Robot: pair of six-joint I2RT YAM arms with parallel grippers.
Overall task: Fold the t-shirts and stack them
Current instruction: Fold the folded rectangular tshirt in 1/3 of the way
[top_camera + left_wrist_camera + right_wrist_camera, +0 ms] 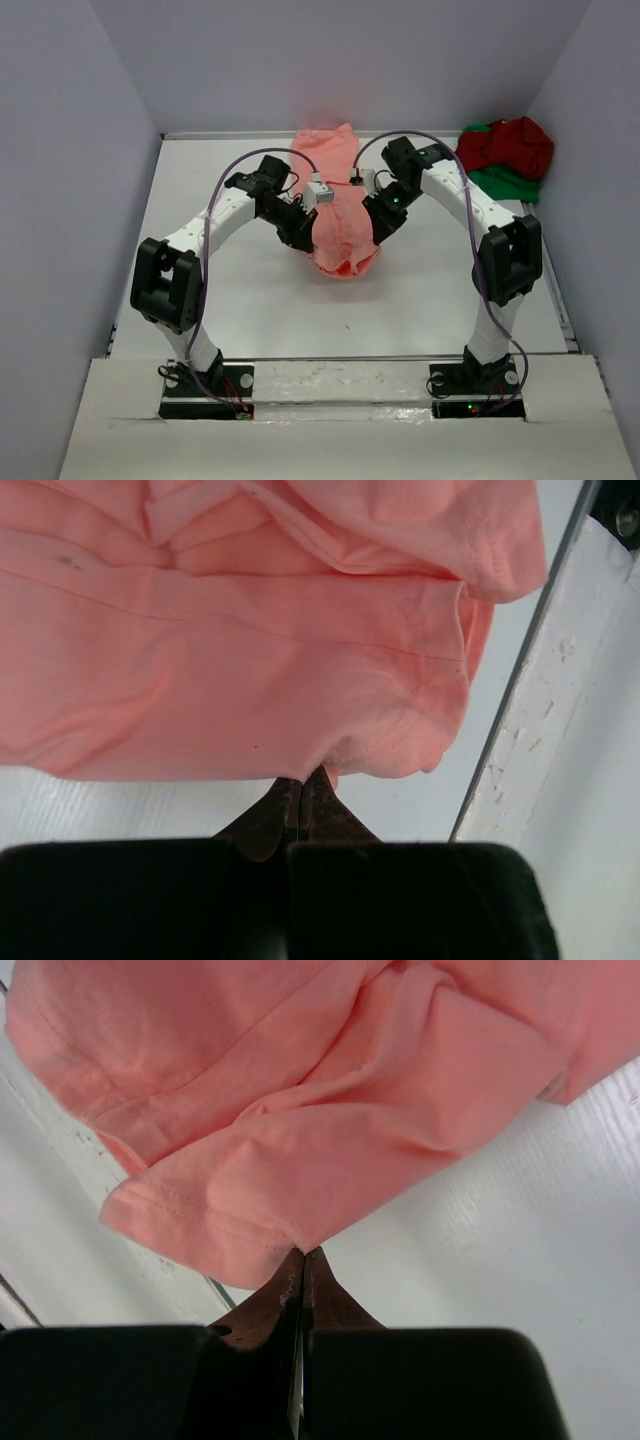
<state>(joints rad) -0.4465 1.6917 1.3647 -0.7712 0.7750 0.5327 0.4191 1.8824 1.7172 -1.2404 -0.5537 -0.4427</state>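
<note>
Top external view: the salmon-pink t-shirt [338, 225] hangs bunched between the two arms, over the middle of the counter [250, 300]. The left end effector [300, 236] is clamped on one side of it and the right end effector [378, 226] on the other. The far end of the cloth trails away beyond both, toward the back wall. The dark red t-shirt [515, 145] and bright green t-shirt [505, 185] lie heaped together well out past the right end effector, in the far corner.

Left wrist view: jaws together, with only a thin bite of hem pinched at the very tips. The rest of the shirt spreads just ahead of them.

Right wrist view: same picture. The tips nip a stitched hem at a folded corner.

Judgement: you are folding the first shirt, its sides already folded in, and now bringing the near end over toward the back wall. Both bites look shallow, so go slowly with no jerks or the hem may slip out. Draw the two end effectors apart evenly, at matching height, until the cloth between them goes taut. Then carry it away from the bases, toward the back wall, and lower it so it lands folded over. Let go only once the cloth lies on the rest of the shirt. Watch the bunched middle, since those wrinkles will carry into the fold.
</note>
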